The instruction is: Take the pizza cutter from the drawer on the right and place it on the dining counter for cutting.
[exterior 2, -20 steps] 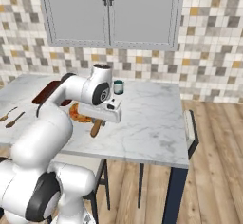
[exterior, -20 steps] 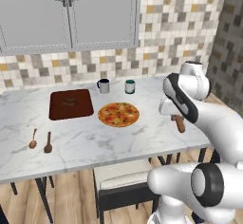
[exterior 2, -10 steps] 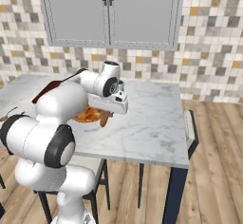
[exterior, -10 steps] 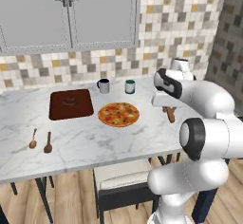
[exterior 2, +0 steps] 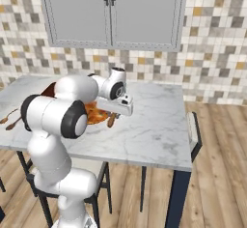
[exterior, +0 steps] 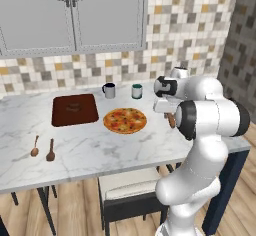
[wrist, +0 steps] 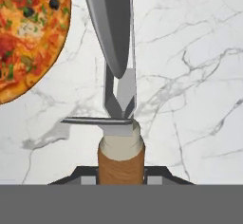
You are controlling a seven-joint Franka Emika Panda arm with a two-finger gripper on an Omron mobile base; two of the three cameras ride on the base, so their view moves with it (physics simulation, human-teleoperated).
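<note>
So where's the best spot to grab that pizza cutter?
By its stubby wooden handle, coming from above, as the gripper does now. On the pizza cutter that is the one round, thick part; the steel fork and blade ahead are thin and sharp.

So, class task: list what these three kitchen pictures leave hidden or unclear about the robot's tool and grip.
- Left base view: the pizza cutter shows just a brown handle stub; the gripper's hand covers the rest.
- Right base view: the gripper hides too much to judge whether the cutter touches the dining counter.
- Hand view: the finger pads sit on either side of the handle.
</note>
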